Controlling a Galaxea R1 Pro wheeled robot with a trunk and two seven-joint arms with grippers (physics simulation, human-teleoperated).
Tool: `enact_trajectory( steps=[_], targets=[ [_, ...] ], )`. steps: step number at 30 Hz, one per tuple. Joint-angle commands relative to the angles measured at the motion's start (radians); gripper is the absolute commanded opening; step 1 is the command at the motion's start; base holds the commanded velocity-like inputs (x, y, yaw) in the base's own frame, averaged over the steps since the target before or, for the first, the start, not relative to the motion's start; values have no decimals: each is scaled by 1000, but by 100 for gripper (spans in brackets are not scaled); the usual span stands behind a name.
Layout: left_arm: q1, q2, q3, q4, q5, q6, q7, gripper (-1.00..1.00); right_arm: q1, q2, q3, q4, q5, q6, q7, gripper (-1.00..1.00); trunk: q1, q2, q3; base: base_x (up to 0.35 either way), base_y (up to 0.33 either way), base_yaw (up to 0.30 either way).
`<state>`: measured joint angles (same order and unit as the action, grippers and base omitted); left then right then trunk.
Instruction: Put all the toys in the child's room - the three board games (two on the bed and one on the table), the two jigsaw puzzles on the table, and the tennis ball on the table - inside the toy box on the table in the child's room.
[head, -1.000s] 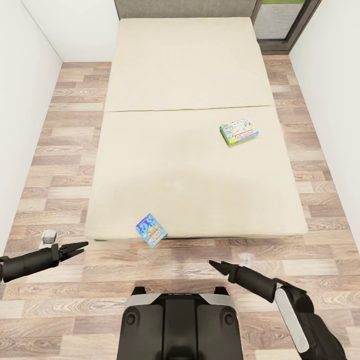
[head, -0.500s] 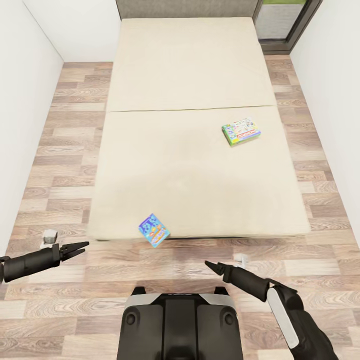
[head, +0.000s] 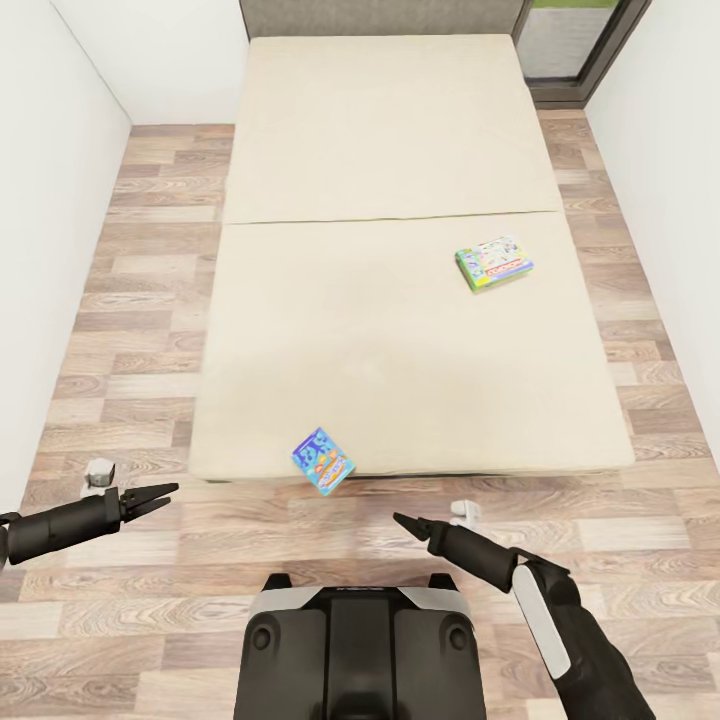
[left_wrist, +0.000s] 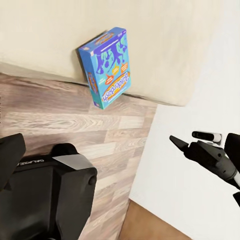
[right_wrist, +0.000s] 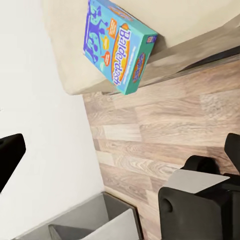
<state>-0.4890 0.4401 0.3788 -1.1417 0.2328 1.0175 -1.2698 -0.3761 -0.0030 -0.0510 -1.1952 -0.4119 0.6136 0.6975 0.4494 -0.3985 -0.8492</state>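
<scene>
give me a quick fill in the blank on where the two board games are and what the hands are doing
1. The blue board game lies at the bed's near edge, partly overhanging the ____.
2. The green board game lies flat on the ____, farther from the robot.
3. Both the left hand and the right hand are holding ____.
4. Of the two games, the ____ one is nearer the hands.

Missing words: floor; bed; nothing; blue

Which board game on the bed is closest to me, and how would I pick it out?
Start at the big cream bed and follow its near edge. The blue board game lies there, one corner overhanging the floor. The green board game sits farther up, toward the right side.
</scene>
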Motion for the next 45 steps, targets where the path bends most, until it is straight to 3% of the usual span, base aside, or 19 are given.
enact_trajectory(
  steps=[1, 16, 26, 33, 45],
  targets=[
    [0, 0, 0, 0, 2, 7, -3, 100, 0, 0, -1, 0, -5, 7, 1, 100, 1, -1, -1, 0, 81, 0],
    [0, 2, 3, 0, 1, 6, -44, 100, -7, 3, -8, 6, -15, 15, -12, 100, 1, -1, -1, 0, 117, 0],
    [0, 3, 5, 0, 0, 6, -47, 100, -7, 4, -59, 37, -19, 6, -16, 100, 1, -1, -1, 0, 143, 0],
    [0, 3, 6, 0, 1, 7, -48, 100, -8, 4, -71, 62, -22, 5, -16, 100, 1, -1, -1, 0, 62, 0],
    [0, 6, 11, -1, 3, 17, -49, 100, -12, 9, -70, 114, -130, 2, -16, 100, 1, -1, -1, 0, 6, 0]
  ],
)
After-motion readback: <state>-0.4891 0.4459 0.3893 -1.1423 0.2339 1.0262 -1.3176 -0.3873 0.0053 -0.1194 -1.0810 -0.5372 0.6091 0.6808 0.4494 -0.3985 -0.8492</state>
